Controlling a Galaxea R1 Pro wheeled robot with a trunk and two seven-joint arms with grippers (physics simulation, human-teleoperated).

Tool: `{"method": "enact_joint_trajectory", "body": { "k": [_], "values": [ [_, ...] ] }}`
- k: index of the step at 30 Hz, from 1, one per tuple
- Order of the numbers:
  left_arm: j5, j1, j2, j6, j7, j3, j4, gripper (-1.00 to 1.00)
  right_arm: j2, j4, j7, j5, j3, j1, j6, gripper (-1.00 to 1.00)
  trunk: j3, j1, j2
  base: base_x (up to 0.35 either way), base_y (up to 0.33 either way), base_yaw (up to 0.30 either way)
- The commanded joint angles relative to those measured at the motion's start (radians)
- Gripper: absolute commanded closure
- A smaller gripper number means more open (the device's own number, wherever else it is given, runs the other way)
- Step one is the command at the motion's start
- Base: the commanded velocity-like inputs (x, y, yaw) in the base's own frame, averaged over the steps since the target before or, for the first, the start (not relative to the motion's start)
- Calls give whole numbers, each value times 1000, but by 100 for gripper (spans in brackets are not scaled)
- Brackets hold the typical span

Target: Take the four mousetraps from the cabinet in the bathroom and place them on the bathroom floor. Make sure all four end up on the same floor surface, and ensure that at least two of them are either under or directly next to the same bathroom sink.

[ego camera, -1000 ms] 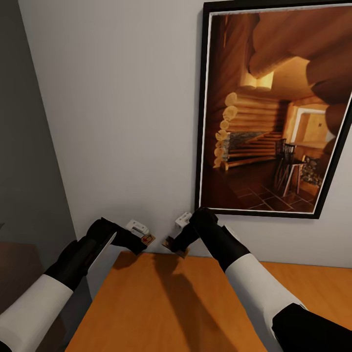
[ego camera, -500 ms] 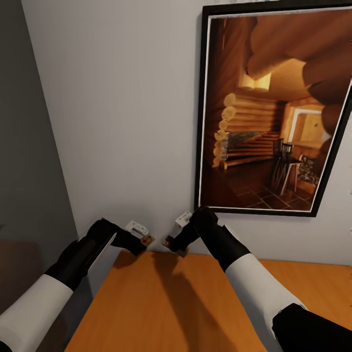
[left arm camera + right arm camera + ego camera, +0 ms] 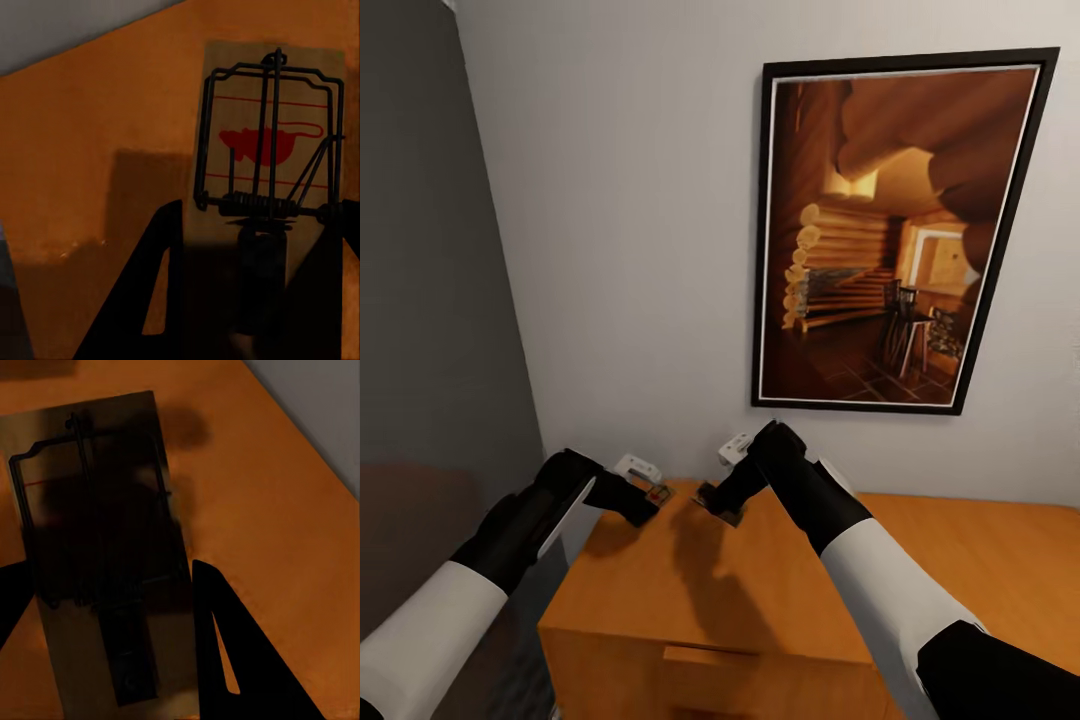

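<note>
Mousetraps were what I had in both claws: the left mousetrap [image 3: 270,150], a flat pale-brown board with a red mouse printed on it and a thin black wire frame and coil spring, sat between my left gripper's [image 3: 650,497] dark fingers [image 3: 142,300], which were clamped on its near end. The right mousetrap [image 3: 97,555] was the same flat rectangular board, shadowed, its wire bar and spring dark against the wood, and the right gripper [image 3: 712,500] was pinched onto it the same way, one black finger [image 3: 225,652] along its edge. Both traps hung just above the smooth, matte orange-brown top of the cabinet [image 3: 690,590], near its back left corner, a drawer front showing on its face below. My left arm [image 3: 480,560] reached forward, black forearm out of a white sleeve; the right arm [image 3: 860,560] angled in from the right, wrist bent toward the left one, the two claws close together but apart. Behind them was a plain pale wall [image 3: 630,250] with a black-framed picture [image 3: 890,230] of a log cabin interior.
</note>
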Motion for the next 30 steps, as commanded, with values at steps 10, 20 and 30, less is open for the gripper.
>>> {"method": "enact_joint_trajectory", "body": {
  "k": [10,20,30],
  "values": [
    [29,-1,4,5,3,1,-3,100,0,0,6,8,-32,-1,5,100,-1,-1,-1,-344,0,0],
    [48,-1,5,4,3,3,7,100,-13,3,3,10,-140,-1,5,100,-1,-1,-1,-344,0,0],
    [49,-1,2,-3,5,10,43,100,-45,17,-92,12,-259,2,5,100,-1,-1,-1,-345,0,0]
  ]
}}
